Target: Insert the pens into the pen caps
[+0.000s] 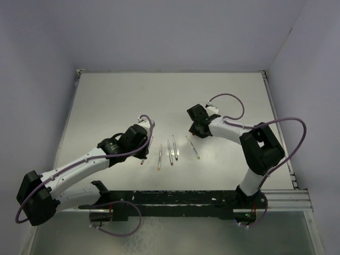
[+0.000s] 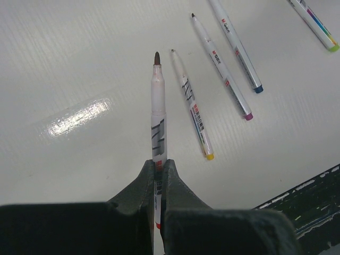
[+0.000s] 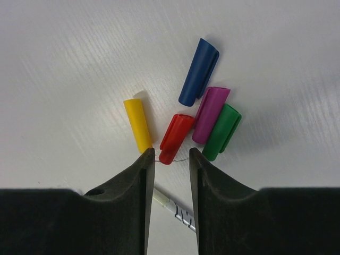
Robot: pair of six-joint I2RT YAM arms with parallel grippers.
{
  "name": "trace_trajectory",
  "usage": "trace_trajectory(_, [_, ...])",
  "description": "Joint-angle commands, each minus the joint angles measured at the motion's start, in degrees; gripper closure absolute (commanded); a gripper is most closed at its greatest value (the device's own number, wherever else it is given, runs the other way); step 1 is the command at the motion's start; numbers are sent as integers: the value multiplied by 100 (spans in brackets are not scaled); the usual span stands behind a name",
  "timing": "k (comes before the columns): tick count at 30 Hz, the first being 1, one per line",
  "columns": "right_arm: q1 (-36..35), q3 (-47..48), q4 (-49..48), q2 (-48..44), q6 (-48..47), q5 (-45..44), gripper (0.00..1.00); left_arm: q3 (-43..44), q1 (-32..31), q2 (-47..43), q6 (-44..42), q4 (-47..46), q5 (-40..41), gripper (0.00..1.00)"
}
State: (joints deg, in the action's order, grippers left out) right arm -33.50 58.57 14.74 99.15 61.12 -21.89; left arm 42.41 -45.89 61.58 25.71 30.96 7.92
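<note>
My left gripper [image 2: 158, 166] is shut on a pale pen [image 2: 158, 106] with a dark red tip and holds it above the table. Several more pens lie to its right: yellow-ended [image 2: 192, 103], purple-ended [image 2: 222, 66], blue-ended [image 2: 236, 45], green-ended [image 2: 313, 24]. In the top view they lie in a row [image 1: 169, 151] between my left gripper [image 1: 143, 147] and right gripper [image 1: 197, 130]. My right gripper [image 3: 172, 154] is open just above the caps: yellow [image 3: 138, 125], red [image 3: 175, 138], blue [image 3: 199, 70], purple [image 3: 211, 114], green [image 3: 222, 132]. The red cap's near end lies between the fingertips.
A pen end [image 3: 172, 207] shows on the table below my right fingers. A black rail [image 1: 175, 199] runs along the near table edge and shows in the left wrist view [image 2: 308, 202]. White walls enclose the table [image 1: 133, 101].
</note>
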Motion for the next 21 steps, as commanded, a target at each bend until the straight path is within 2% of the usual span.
trace_trajectory(1, [-43,264,155,37,96,-283,65,39,-34,32,-139,-170,6,100])
trace_trajectory(21, [-41,340,350,378,233,-300,65,-17,-28,160,-154,-253,-49,100])
